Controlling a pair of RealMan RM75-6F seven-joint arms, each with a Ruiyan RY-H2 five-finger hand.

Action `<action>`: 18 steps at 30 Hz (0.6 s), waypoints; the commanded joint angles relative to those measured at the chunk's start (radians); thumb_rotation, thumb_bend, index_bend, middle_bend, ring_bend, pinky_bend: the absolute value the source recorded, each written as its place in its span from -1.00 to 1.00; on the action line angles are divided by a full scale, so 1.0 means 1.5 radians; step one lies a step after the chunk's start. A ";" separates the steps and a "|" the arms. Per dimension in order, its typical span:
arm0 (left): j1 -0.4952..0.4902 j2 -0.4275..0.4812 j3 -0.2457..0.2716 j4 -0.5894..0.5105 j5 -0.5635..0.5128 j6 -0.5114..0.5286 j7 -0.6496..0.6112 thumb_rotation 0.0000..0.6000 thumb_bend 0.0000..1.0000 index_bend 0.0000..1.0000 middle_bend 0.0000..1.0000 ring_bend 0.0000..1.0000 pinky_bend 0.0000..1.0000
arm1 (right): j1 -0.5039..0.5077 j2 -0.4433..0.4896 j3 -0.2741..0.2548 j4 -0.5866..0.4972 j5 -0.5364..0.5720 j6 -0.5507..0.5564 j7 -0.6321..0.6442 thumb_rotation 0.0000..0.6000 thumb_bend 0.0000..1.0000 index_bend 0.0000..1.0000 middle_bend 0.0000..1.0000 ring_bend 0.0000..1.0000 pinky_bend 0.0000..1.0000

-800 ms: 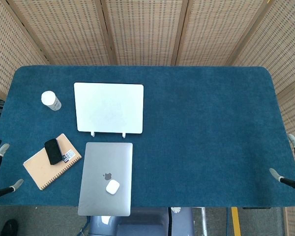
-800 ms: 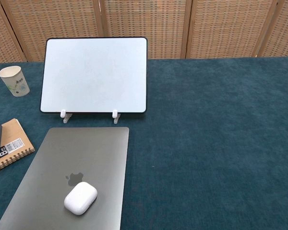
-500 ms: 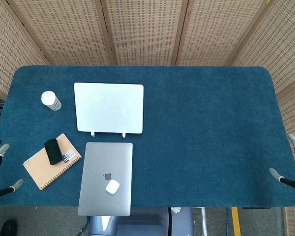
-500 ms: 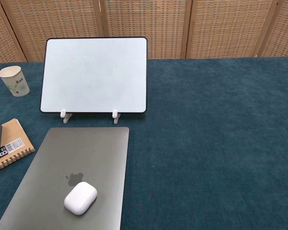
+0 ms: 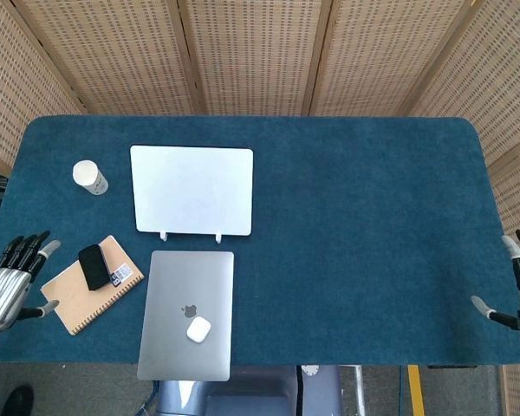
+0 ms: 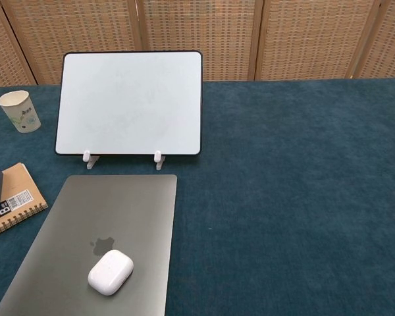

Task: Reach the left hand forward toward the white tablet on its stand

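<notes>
The white tablet (image 5: 191, 189) leans on its small white stand (image 5: 191, 235) at the left middle of the blue table; the chest view shows the tablet (image 6: 130, 103) upright on its stand (image 6: 122, 158). My left hand (image 5: 9, 286) hovers at the table's left edge, fingers spread, empty, well to the left of and nearer than the tablet. At the right edge my right hand (image 5: 518, 295) is open too, holding nothing. Neither hand shows in the chest view.
A closed silver laptop (image 5: 187, 314) with a white earbud case (image 5: 198, 329) on it lies in front of the tablet. A notebook (image 5: 91, 285) with a black phone (image 5: 93, 266) lies just right of my left hand. A paper cup (image 5: 89, 177) stands left of the tablet.
My left hand has come in over the table's left edge, showing more of itself with fingers spread. The right hand has barely shifted.
</notes>
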 commanded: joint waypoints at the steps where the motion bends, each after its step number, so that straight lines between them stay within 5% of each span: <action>1: -0.068 -0.075 0.012 0.174 0.064 -0.045 -0.025 1.00 -0.99 -0.78 -1.00 -1.00 -1.00 | 0.003 -0.002 0.001 0.000 0.004 -0.005 -0.006 1.00 -1.00 -1.00 -1.00 -1.00 -1.00; 9: -0.107 -0.160 0.034 0.329 0.083 -0.075 -0.064 1.00 -0.91 -0.75 -1.00 -1.00 -1.00 | 0.006 -0.008 0.003 -0.001 0.011 -0.014 -0.023 1.00 -1.00 -1.00 -1.00 -1.00 -1.00; 18: -0.143 -0.226 0.051 0.415 0.084 -0.103 -0.085 1.00 -0.81 -0.72 -1.00 -1.00 -1.00 | 0.009 -0.011 0.005 0.000 0.017 -0.021 -0.028 1.00 -1.00 -1.00 -1.00 -1.00 -1.00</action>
